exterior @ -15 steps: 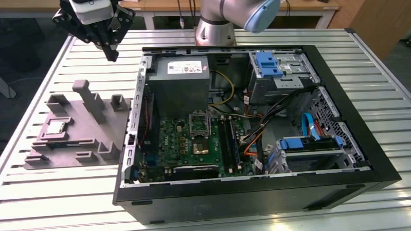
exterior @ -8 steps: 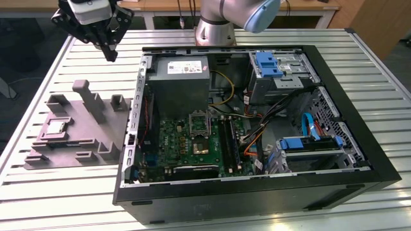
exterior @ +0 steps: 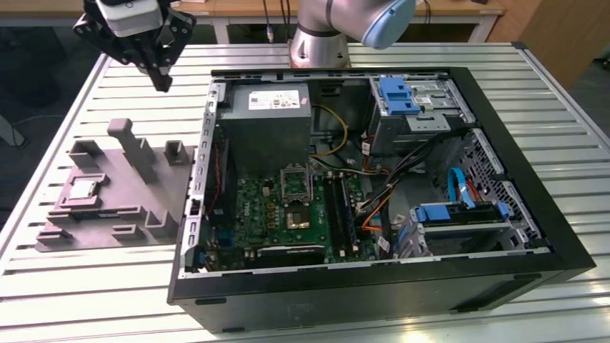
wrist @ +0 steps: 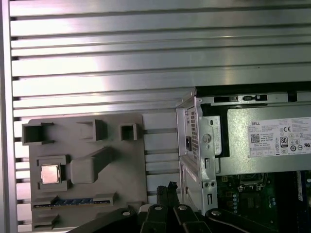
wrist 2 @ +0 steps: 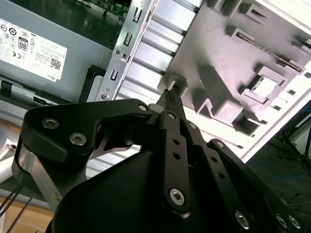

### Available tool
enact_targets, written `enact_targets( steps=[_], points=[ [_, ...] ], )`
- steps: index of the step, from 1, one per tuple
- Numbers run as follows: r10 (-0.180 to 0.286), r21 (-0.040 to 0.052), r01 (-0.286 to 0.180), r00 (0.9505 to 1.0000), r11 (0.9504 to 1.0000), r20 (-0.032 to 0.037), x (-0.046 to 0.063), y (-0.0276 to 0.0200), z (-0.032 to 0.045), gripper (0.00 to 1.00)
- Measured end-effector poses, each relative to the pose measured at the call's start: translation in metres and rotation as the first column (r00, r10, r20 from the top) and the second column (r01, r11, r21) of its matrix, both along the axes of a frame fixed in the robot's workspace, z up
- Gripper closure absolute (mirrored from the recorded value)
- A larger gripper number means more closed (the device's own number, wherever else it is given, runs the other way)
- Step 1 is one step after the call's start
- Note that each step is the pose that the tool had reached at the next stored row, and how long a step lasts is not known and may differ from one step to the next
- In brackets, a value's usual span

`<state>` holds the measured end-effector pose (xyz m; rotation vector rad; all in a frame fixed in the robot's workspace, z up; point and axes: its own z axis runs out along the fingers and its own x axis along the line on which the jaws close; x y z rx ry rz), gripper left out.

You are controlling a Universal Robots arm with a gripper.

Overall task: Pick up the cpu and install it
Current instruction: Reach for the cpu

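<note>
While the small silvery square cpu (exterior: 81, 189) lies in its pocket of the grey moulded plastic tray (exterior: 114, 182) at the exterior view's left, the black gripper (exterior: 162, 82) hovers beyond the tray, fingers pressed together, empty. To the right stands the open black computer case (exterior: 381, 300). I'd judge this the approach; grasping calls for parted fingers squarely over the chip.

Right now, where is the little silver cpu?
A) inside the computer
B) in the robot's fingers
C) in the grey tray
C: the cpu lies in a square pocket of the grey tray, beside the open computer case, apart from the gripper.
</note>
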<state>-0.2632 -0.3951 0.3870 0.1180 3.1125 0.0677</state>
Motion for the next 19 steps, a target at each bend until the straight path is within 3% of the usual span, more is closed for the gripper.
enact_targets(
  steps=[19],
  points=[
    [0.0, -0.0001, 0.0, 1.0, 1.0, -0.0001, -0.0079, 0.0, -0.0006, 0.89]
  ],
)
